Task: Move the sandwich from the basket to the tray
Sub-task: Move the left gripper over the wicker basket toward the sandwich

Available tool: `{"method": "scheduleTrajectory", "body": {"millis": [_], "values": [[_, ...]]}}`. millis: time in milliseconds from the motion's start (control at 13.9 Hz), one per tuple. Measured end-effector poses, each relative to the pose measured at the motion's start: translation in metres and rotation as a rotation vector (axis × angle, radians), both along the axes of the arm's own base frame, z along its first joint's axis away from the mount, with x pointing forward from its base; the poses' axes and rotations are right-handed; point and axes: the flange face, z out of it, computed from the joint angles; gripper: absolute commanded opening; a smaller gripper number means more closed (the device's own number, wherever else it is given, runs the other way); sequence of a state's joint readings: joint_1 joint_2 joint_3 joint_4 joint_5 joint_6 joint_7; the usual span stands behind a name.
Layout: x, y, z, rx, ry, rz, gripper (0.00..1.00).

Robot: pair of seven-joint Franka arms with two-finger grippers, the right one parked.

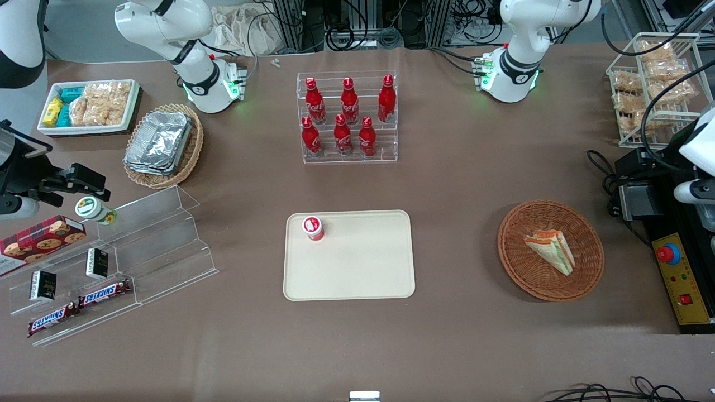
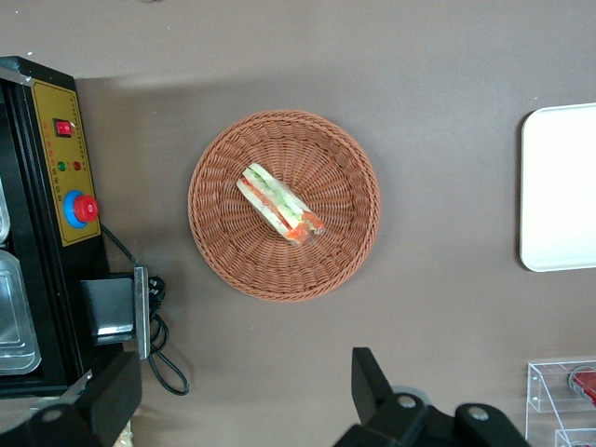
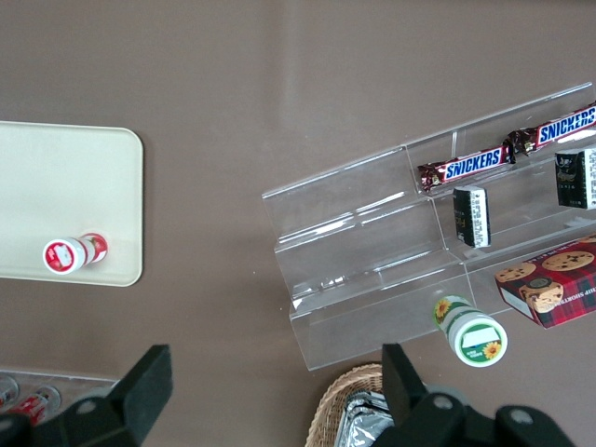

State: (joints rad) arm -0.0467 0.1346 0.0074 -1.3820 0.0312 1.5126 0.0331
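The sandwich [image 1: 550, 250] lies on its side in the reddish-brown wicker basket [image 1: 505, 251] toward the working arm's end of the table. In the left wrist view the sandwich [image 2: 279, 205] sits in the middle of the basket [image 2: 214, 242]. My gripper [image 2: 244, 391] hangs high above the table beside the basket, open wide and empty, touching nothing. The cream tray [image 1: 357, 268] lies mid-table, and its edge also shows in the left wrist view [image 2: 559, 186]. A small red-capped bottle [image 1: 314, 227] stands on the tray's corner.
A black and yellow control box with a red button [image 1: 678, 279] and cables lie beside the basket. A rack of red bottles [image 1: 347, 120] stands farther from the camera than the tray. A clear acrylic shelf [image 1: 123, 262] with snacks is toward the parked arm's end.
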Motion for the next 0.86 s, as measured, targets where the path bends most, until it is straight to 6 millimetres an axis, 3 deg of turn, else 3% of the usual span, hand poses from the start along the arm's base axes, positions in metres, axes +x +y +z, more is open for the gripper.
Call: {"method": "scheduleTrajectory", "body": {"millis": [505, 865], "values": [[-0.001, 0.001, -0.004, 0.001, 0.015, 0.003, 1.0], [0.0, 0.003, -0.045, 0.003, 0.068, 0.004, 1.0]]}}
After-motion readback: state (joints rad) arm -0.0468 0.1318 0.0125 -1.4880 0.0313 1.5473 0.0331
